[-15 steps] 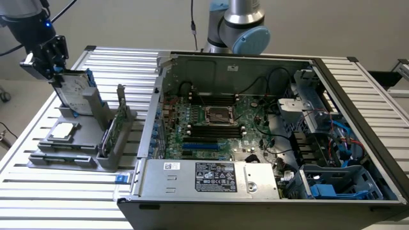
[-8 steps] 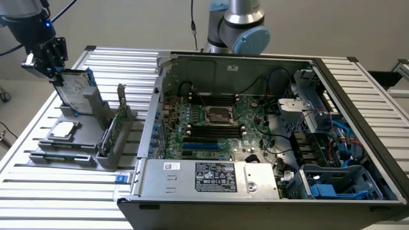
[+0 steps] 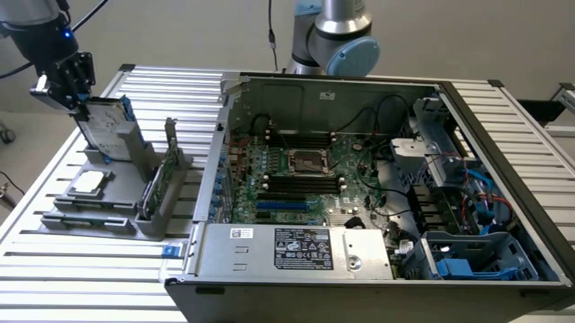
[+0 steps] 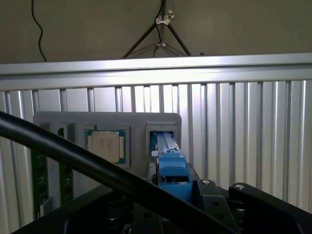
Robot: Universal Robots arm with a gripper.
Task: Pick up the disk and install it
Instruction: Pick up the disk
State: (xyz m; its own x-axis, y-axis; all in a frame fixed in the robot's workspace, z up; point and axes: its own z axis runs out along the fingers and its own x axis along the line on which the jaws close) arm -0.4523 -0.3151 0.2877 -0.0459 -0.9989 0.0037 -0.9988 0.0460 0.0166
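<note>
The disk (image 3: 106, 124), silver with a blue carrier, stands upright in the slot of a grey holder (image 3: 121, 202) at the exterior view's left. My gripper (image 3: 79, 102) is at its upper edge, with the fingers closed around that edge. In the wrist view the disk (image 4: 173, 168) shows edge-on as a blue strip running from the holder (image 4: 107, 119) in between my gripper (image 4: 178, 195). Its lower part still sits in the slot.
A square silver chip (image 3: 90, 182) lies on the holder and a green circuit card (image 3: 160, 176) stands in it. The open computer case (image 3: 359, 202) takes up the table's middle, with blue drive bays (image 3: 476, 259) at its near right. A black cable (image 4: 73, 156) crosses the wrist view.
</note>
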